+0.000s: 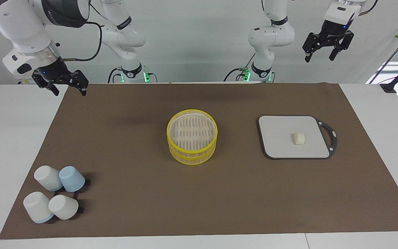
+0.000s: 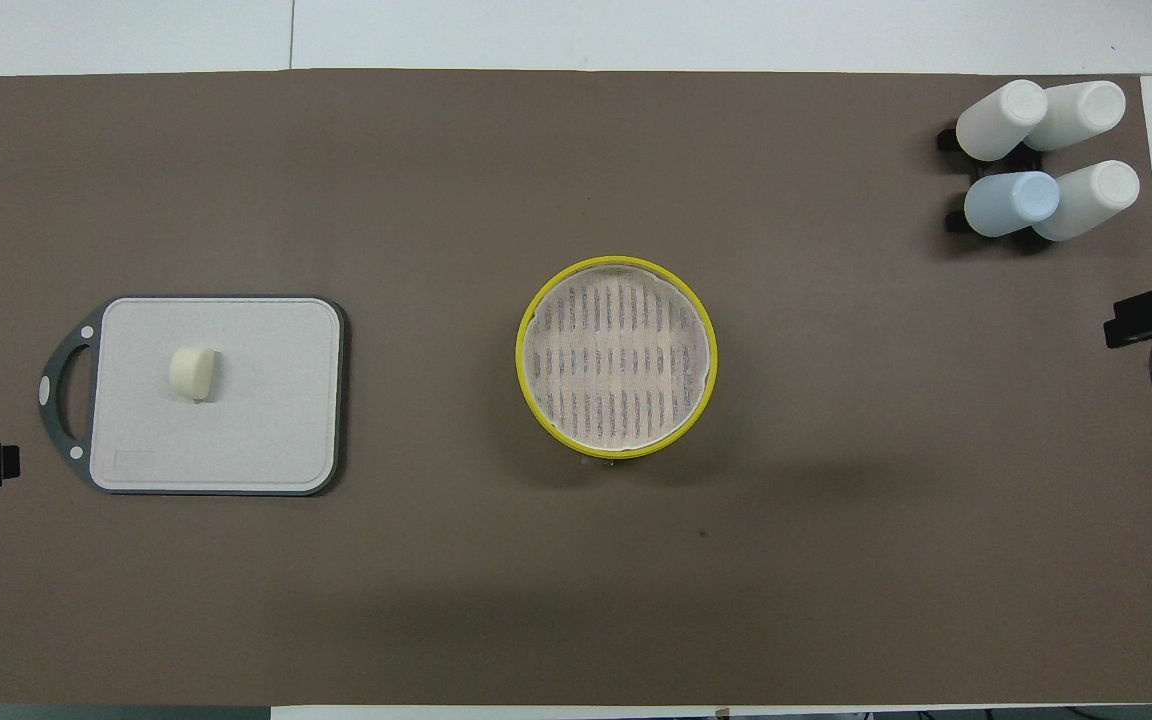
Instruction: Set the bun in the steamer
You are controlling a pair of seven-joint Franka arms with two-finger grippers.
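Both pincers hang in the air with their fingers spread apart and nothing between them. Held high, the left gripper (image 1: pixel 326 51) is up at the left arm's end of the table, its black fingers pointing down from a white wrist bent over the table's robot-side edge. Hanging lower, the right gripper (image 1: pixel 68 88) is over the edge of the brown mat (image 1: pixel 133 145) at the right arm's end, its forearm sloping down and inward. Both arms wait; in the overhead view only dark edges at the frame's sides may belong to them, and that is hard to tell.

On the matte brown mat, at its middle, stands the round two-tier steamer (image 1: pixel 192 141), with glossy yellow rims, pale bamboo-coloured walls and a slatted floor with dark slots. It holds nothing.

Toward the left arm's end lies a flat grey square cutting board (image 1: pixel 282 145) with a black rim and a looped handle facing that end. The small cream-white cylindrical bun (image 1: pixel 299 138) rests on the board, lying roughly at its middle, well apart from the steamer.

Toward the right arm's end, farther from the robots than the steamer, four smooth plastic cups (image 1: pixel 55 195) sit upturned and tilted in a tight cluster on a dark rack: three white, one pale blue.
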